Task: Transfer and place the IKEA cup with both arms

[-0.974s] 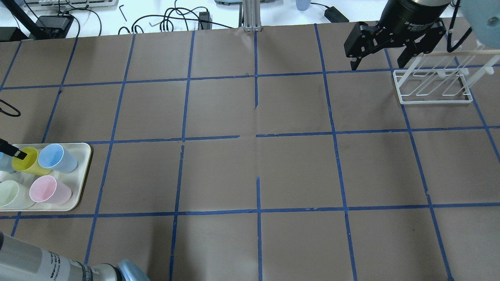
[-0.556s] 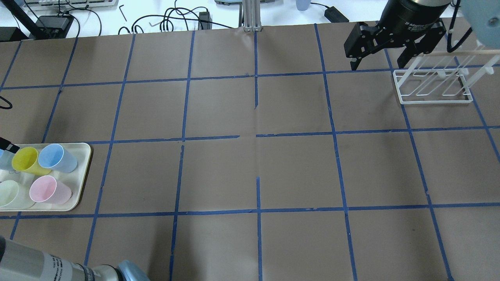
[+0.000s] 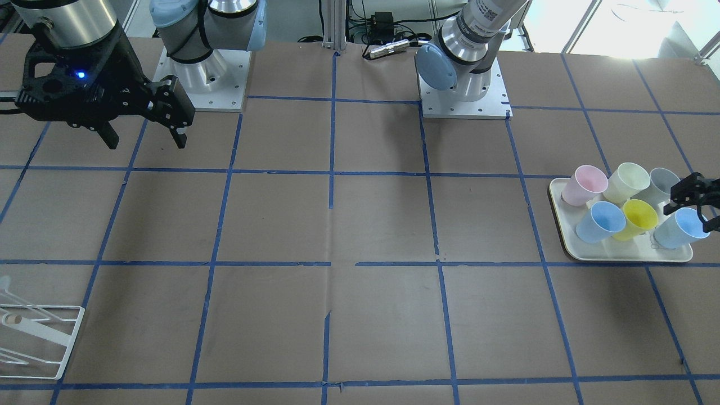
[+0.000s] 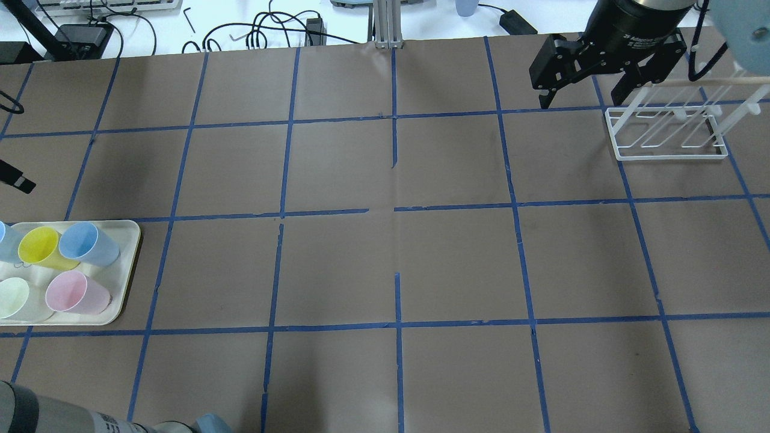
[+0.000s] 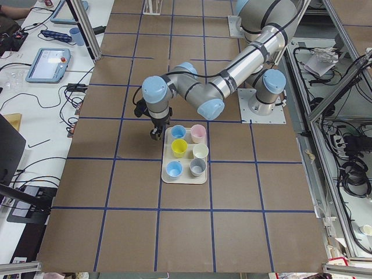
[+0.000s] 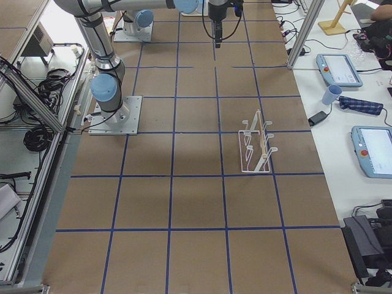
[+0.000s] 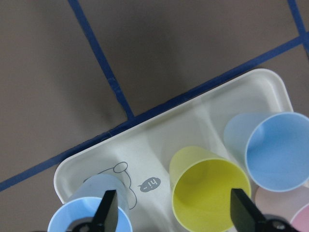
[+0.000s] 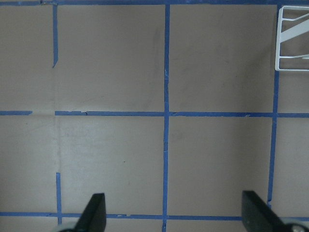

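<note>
The yellow IKEA cup [image 3: 638,216] stands upright on the cream tray [image 3: 619,257] among pastel cups. It also shows in the overhead view [image 4: 39,248], the left side view [image 5: 179,147] and the left wrist view [image 7: 210,193]. My left gripper [image 3: 694,202] is open and empty, above the tray's outer side. In its wrist view [image 7: 175,212] the yellow cup lies below, between the spread fingers. My right gripper [image 4: 582,99] is open and empty, hanging above the table beside the white wire rack [image 4: 668,135].
The tray [image 4: 129,270] also holds a blue cup [image 4: 84,243], a pink cup [image 4: 75,293], a pale cream cup [image 4: 13,299] and one more light blue one and a grey one. The rack [image 3: 34,337] sits at the table's other end. Cables and boxes lie beyond the far edge.
My left gripper's fingertip was over the yellow cup's rim; it has drawn off it, toward the table's far side in the overhead view. The cup stays on the tray. The right arm has not moved.
</note>
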